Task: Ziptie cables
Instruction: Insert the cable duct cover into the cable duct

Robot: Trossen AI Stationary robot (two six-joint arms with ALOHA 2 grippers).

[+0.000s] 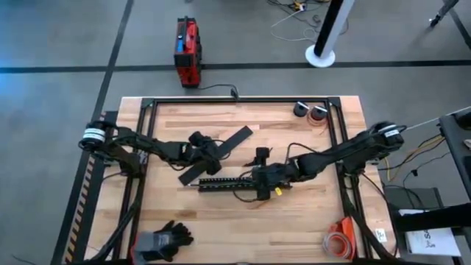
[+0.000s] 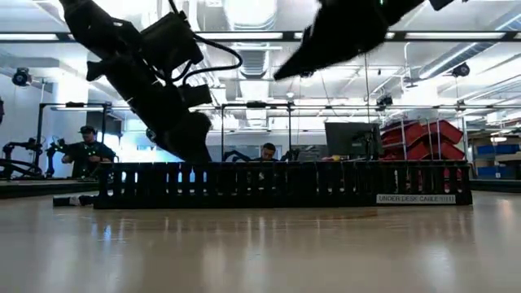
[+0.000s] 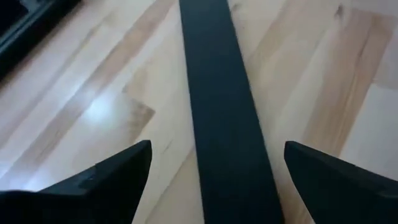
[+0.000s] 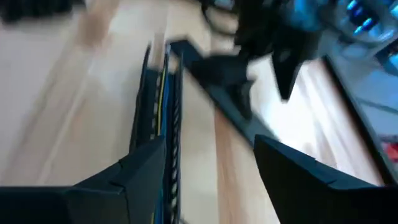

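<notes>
Wooden counter under both arms. Left claw hovers spread wide over the flat black strip, gripping nothing. Right claw, also parted and empty, sits over the slotted tray at mid-counter. Cables lie inside that tray, yellow and blue showing between its walls.

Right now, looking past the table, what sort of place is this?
Probably a robotics lab or workshop. Two dark robot arms work over a wooden table, people sit at desks behind, and another robot arm stands in the background under open ceiling ducts and strip lights.
</notes>
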